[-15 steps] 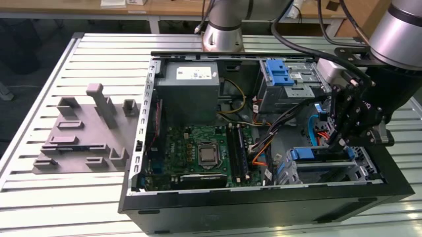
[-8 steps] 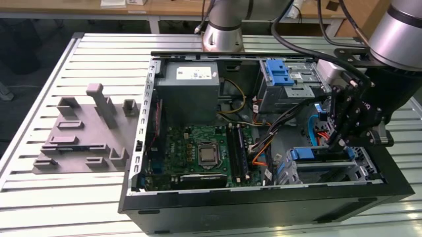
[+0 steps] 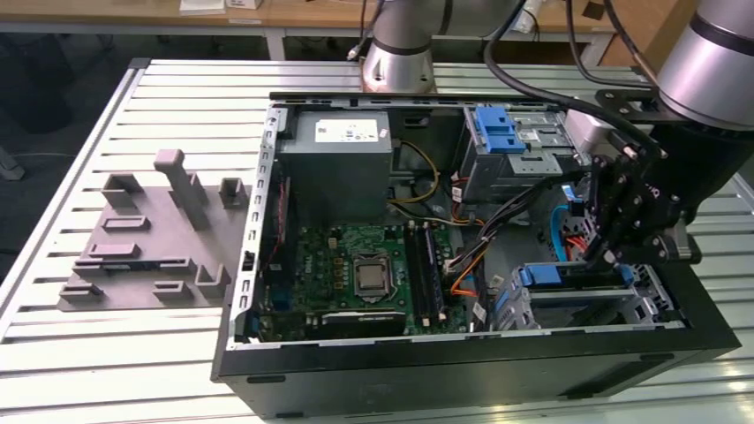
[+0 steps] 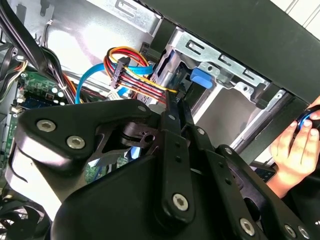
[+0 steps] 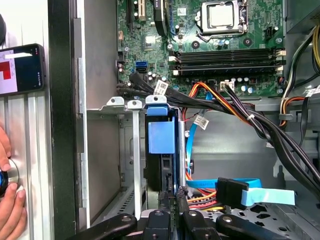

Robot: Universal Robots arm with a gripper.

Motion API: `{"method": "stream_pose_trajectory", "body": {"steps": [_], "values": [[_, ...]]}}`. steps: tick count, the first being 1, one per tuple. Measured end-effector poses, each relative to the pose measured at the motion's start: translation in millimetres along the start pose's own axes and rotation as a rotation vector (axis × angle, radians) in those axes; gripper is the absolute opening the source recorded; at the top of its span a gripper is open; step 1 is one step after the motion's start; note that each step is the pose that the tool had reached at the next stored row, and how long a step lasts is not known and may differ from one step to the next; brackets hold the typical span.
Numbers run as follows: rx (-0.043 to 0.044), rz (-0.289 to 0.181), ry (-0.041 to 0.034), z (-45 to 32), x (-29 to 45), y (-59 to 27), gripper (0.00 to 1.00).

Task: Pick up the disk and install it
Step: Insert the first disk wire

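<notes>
The disk, with its blue plastic carrier, stands on edge in the silver drive cage at the front corner of the open computer case. In the exterior view its blue end shows in the cage on the exterior view's right. My gripper is right behind it, fingers drawn close together and shut, tips against the disk's rear edge. The gripper hangs just above the blue end. In the second wrist view the shut fingers point at the cage beside a blue tab.
Bundles of black, orange and blue cables run close beside the cage, with a black connector on a blue ribbon. The motherboard, a grey power supply and an upper cage with a blue latch fill the case. A person's hand rests outside the case wall.
</notes>
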State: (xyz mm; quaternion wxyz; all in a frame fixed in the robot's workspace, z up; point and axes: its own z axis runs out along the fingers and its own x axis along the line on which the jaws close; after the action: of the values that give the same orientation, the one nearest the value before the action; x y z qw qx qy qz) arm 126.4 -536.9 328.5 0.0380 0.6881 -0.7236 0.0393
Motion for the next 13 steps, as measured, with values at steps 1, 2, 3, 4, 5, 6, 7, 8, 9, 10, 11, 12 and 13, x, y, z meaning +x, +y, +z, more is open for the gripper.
{"method": "stream_pose_trajectory", "body": {"steps": [1, 2, 3, 4, 5, 6, 7, 8, 9, 10, 11, 12, 13], "values": [[-0.0004, 0.0, -0.0001, 0.5, -0.1, -0.1, 0.16], [-0.0008, 0.0, -0.0001, 0.9, -0.1, -0.1, 0.16], [-0.0009, 0.0, 0.0001, 0.8, -0.1, -0.1, 0.16], [-0.001, 0.0, 0.0001, 0.9, -0.1, -0.1, 0.16], [-0.001, 0.0, 0.0001, 0.9, -0.1, -0.1, 0.16], [-0.001, 0.0, -0.0002, 1.0, -0.1, -0.2, 0.16], [-0.001, 0.0, -0.0002, 1.0, -0.1, -0.2, 0.16], [-0.001, 0.0, -0.0002, 1.1, -0.1, -0.2, 0.16], [-0.0011, 0.0, -0.0002, 1.1, -0.1, -0.2, 0.16], [-0.0011, 0.0, -0.0004, 1.1, -0.1, -0.1, 0.16], [-0.0012, 0.0, -0.0004, 1.1, -0.1, -0.1, 0.18], [-0.0011, 0.0, -0.0005, 1.0, -0.1, -0.2, 0.18], [-0.0011, 0.0, -0.0005, 0.3, 0.0, -0.2, 0.24]]}}
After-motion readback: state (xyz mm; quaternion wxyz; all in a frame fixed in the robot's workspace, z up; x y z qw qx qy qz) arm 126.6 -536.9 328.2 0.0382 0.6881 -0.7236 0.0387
